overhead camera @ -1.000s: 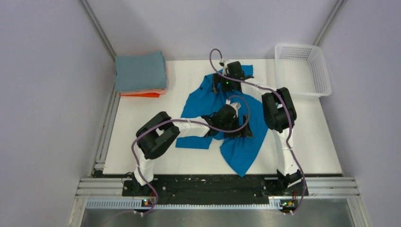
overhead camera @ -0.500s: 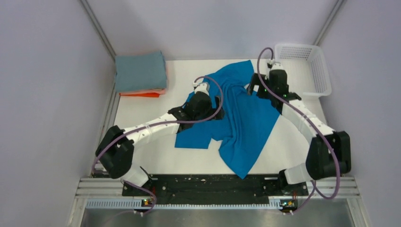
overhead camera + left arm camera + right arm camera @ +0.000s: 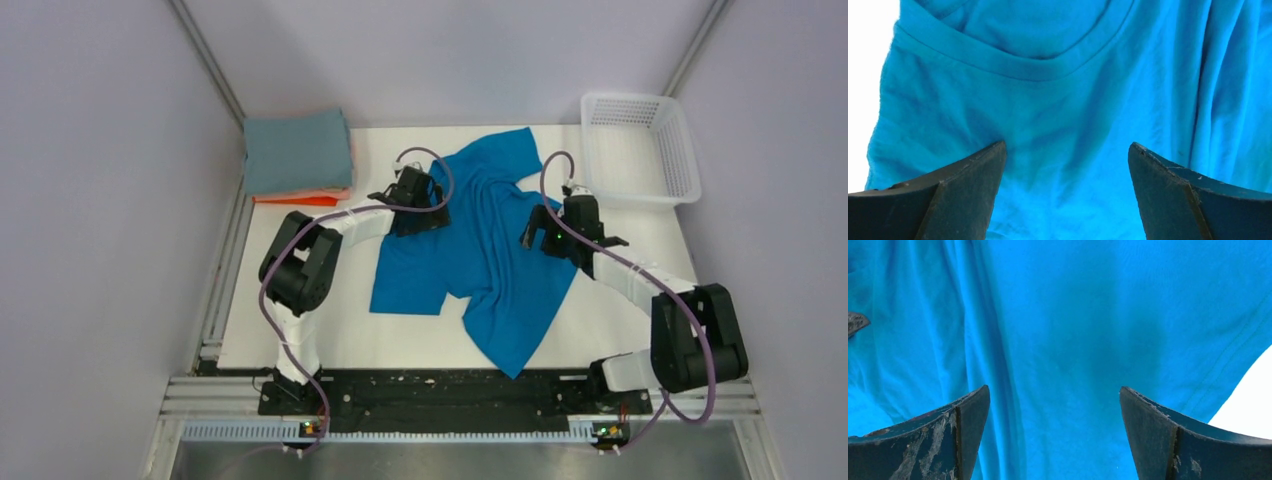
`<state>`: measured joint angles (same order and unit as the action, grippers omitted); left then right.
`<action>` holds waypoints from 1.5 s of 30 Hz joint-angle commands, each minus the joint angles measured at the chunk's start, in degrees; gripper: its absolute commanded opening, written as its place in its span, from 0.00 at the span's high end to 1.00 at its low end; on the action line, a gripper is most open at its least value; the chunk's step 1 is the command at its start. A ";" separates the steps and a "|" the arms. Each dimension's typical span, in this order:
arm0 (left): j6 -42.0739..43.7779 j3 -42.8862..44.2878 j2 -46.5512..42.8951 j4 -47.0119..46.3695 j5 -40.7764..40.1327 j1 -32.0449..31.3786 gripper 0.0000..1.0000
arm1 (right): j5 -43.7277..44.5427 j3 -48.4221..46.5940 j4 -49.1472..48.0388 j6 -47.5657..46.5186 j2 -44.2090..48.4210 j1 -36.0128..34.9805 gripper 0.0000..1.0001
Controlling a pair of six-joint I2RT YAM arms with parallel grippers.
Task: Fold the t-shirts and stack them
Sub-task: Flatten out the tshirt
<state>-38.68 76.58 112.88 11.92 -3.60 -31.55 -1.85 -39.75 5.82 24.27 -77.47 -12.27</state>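
Left gripper [image 3: 430,203] is wide open, nothing between its fingers, and it hangs over the blue t-shirt's [image 3: 480,260] upper-left part, just by the neckline. From the left wrist cam the two dark fingers [image 3: 963,195] are spread with only blue cloth [image 3: 1048,100] under them, and the collar band curves across right ahead of the tips. Can't tell if the tips actually touch the fabric.

Off past the blue t-shirt's far-left corner, well apart from it, is the folded stack: the grey-blue tee [image 3: 297,150] on top, a strip of the salmon pink one [image 3: 330,193] peeking out under it, and the orange one [image 3: 295,201] at the bottom.

The blue t-shirt itself lies spread out but pretty rumpled on the white table [image 3: 300,320]. A long ridge of wrinkles runs down its middle, one sleeve pokes out on its near-left side, and a pointy bit hangs toward the arm bases.

Right gripper [image 3: 537,228] is open too and holds nothing, hovering over the blue t-shirt's right edge. The right wrist cam shows its fingers [image 3: 948,440] apart over smooth blue cloth [image 3: 1073,315], folds to one side.

White mesh basket [image 3: 633,97] sits beyond the blue t-shirt's far-right corner, not touching it.
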 commanded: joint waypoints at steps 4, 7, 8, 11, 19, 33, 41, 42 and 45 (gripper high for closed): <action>-4.83 -12.61 -4.72 -0.61 -0.32 0.71 0.03 | 1.52 -2.64 -4.97 1.43 -8.83 -0.20 0.01; -8.34 -21.80 -9.95 -0.85 -1.39 0.64 0.03 | 1.49 -4.61 -5.46 1.12 -12.11 -0.19 0.01; -9.70 -26.14 -11.88 -0.84 -1.53 0.66 0.03 | 1.46 -5.41 -5.39 0.87 -13.10 -0.18 0.01; -14.23 -35.63 -19.03 -1.39 -1.36 -0.15 0.05 | 1.25 -7.97 -5.43 0.21 -16.04 -0.15 0.01; -24.87 -42.74 -29.02 9.01 -6.24 -12.24 0.04 | -1.02 -18.47 -4.16 -2.44 -25.92 -0.19 0.01; -11.54 -16.63 -27.54 18.72 -21.32 -10.94 0.01 | 3.33 -18.67 -1.65 -4.53 -20.15 -0.15 0.01; -8.11 -8.00 -11.16 15.54 -11.27 -0.83 0.02 | 3.96 -9.60 -3.96 -1.43 -14.31 -0.67 0.01; -7.48 -7.71 -9.78 13.74 -10.00 0.27 0.02 | 4.63 -10.10 -3.76 -1.48 -15.21 -0.63 0.01; -6.58 -6.13 -5.83 8.88 -4.77 4.20 0.02 | 5.15 -12.48 -4.01 -1.75 -18.59 -0.57 0.01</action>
<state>-47.97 66.94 103.83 26.39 -15.79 -31.46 1.37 -50.24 3.62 21.98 -93.03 -12.38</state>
